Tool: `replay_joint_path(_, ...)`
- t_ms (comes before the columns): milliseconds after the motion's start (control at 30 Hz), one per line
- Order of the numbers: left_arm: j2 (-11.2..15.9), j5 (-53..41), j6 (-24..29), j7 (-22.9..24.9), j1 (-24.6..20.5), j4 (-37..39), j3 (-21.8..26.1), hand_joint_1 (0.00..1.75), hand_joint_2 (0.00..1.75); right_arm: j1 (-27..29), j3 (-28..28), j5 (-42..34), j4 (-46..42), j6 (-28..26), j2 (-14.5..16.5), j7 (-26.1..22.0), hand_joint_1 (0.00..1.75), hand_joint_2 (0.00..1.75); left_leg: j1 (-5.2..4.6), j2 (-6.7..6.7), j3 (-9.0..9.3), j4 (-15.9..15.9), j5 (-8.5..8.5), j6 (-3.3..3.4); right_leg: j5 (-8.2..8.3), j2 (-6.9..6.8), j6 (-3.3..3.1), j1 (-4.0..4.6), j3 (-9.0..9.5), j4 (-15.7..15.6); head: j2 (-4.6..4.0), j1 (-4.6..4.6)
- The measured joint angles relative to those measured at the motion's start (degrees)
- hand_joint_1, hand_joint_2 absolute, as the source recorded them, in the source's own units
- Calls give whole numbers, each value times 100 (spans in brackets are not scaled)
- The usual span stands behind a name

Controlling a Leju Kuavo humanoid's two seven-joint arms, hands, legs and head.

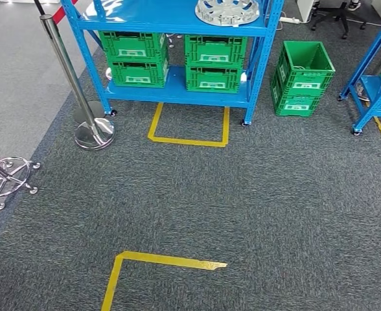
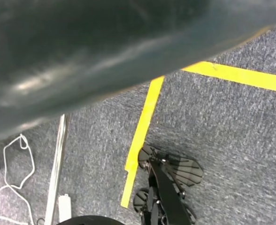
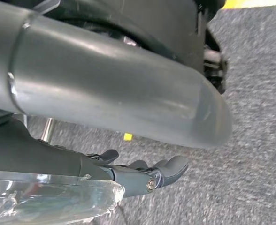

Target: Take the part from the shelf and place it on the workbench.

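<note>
Ahead, in the head view, the blue shelf (image 1: 176, 91) stands across a stretch of grey carpet (image 1: 257, 194). The part (image 1: 227, 10), a round silver disc, lies flat on the shelf's upper board towards its right post, partly cut off by the picture's edge. Being round, it has no long axis to line up with; what matters is that it lies flat and high on the shelf. Green crates (image 1: 215, 61) sit on the board below it, another green crate (image 1: 300, 78) stands on the floor just right of the shelf, and a yellow tape bay (image 1: 188, 139) is marked at the shelf's foot. The shelf is well apart from the robot, so I judge that walking up to that bay comes before any reach. The part sits slightly right of the shelf's middle, which may favour the right arm.

In the left wrist view, the left hand (image 2: 94, 56) is at the bottom of the picture, above the carpet. I cannot tell how its fingers lie.

In the right wrist view, the right hand (image 3: 129, 103) hangs over the carpet with its thick thumb apart from the darker fingers (image 3: 164, 171), which lie stretched out with nothing in them. The shelf, and the part with it, lies forward of both hanging hands.
</note>
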Motion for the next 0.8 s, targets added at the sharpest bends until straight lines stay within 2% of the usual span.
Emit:
replay_joint_path(133, 5, -75, 100, 0, -18, -10, 2, 0, 0, 1, 54, 133, 1, -109, 3, 102, 0, 0, -32, 4, 3, -38, -12, 120, 62, 0, 91, -27, 4, 23, 0, 0)
replay_joint_path(200, -5, -80, 133, 0, -29, -11, 3, 0, 0, -2, 75, 146, 3, -124, 4, 120, 0, 0, -10, 23, 45, -107, 11, 191, 43, -55, 126, -16, -42, 138, 0, 9)
replay_joint_path(233, -12, -81, 154, 0, -32, -11, 4, 0, 0, -9, 83, 147, 4, -128, 4, 128, 0, 0, 2, 38, 69, -123, 25, 210, -61, -101, 129, -11, -111, 275, 0, 27)
replay_joint_path(267, -18, -82, 172, 0, -32, -11, 5, 0, 0, -17, 91, 149, 4, -132, 4, 137, 0, 0, 10, 59, 85, -133, 36, 218, -233, -146, 131, -6, -234, 521, 0, 43)
replay_joint_path(333, -22, -83, 190, 0, -28, -11, 10, 0, 0, -24, 97, 150, 4, -137, 4, 151, 0, 0, 5, 99, 85, -129, 33, 218, -613, -187, 141, -2, -580, 1238, 0, 69)
replay_joint_path(367, -27, -84, 191, 0, -26, -11, 13, 0, 0, -16, 99, 151, 5, -138, 4, 157, 0, 0, 4, 117, 87, -127, 28, 212, -722, -191, 148, -3, -724, 1522, 0, 70)
replay_joint_path(400, -35, -86, 191, 1, -25, -10, 16, 0, 0, -5, 100, 155, 5, -138, 4, 163, 0, 0, 8, 128, 97, -125, 18, 199, -723, -196, 152, -5, -781, 1621, 0, 72)
replay_joint_path(433, -44, -90, 192, 1, -24, -10, 19, 0, 0, 5, 101, 163, 6, -138, 3, 169, 0, 0, 17, 134, 119, -124, 2, 179, -608, -205, 160, -8, -725, 1491, 0, 73)
replay_joint_path(500, -58, -107, 195, 0, -24, -10, 26, 0, 0, 12, 101, 180, 7, -138, 2, 172, 0, 0, 41, 140, 184, -119, -50, 115, -218, -246, 176, -15, -360, 748, 0, 77)
replay_joint_path(533, -57, -118, 197, -3, -26, -11, 30, 0, 0, 7, 102, 185, 9, -137, 3, 172, 0, 0, 43, 144, 210, -105, -80, 76, -145, -271, 161, -10, -198, 396, 0, 84)
replay_joint_path(567, -54, -130, 202, -7, -28, -12, 34, 0, 0, -2, 103, 186, 11, -135, 3, 172, 0, 0, 38, 149, 222, -94, -109, 36, -122, -287, 123, -3, -89, 174, 0, 87)
replay_joint_path(633, -46, -146, 213, -14, -32, -13, 41, 0, 0, -5, 105, 188, 18, -134, 4, 172, 0, 0, 25, 158, 244, -58, -140, -40, -186, -283, 6, 16, -52, 78, 0, 80)
replay_joint_path(700, -43, -154, 221, -20, -32, -15, 43, 0, 0, 11, 105, 190, 23, -135, 4, 173, 0, 0, 35, 155, 265, 9, -169, -102, -147, -263, -85, 9, 24, 85, 0, 62)
replay_joint_path(733, -42, -158, 223, -23, -35, -16, 44, 0, 0, 14, 105, 189, 26, -137, 4, 174, 0, 0, 44, 147, 204, 155, -201, -128, -154, -258, -117, 5, 80, 82, 0, 53)
replay_joint_path(767, -43, -162, 226, -25, -40, -17, 44, 0, 0, 9, 106, 190, 26, -137, 5, 173, 0, 0, 52, 139, 62, 422, -278, -157, -166, -255, -149, 2, 116, 76, 0, 44)
replay_joint_path(800, -47, -164, 230, -27, -43, -18, 44, 0, 0, 3, 107, 189, 26, -137, 4, 172, 0, 0, 59, 132, -155, 794, -406, -181, -185, -249, -175, 6, 135, 74, 0, 37)
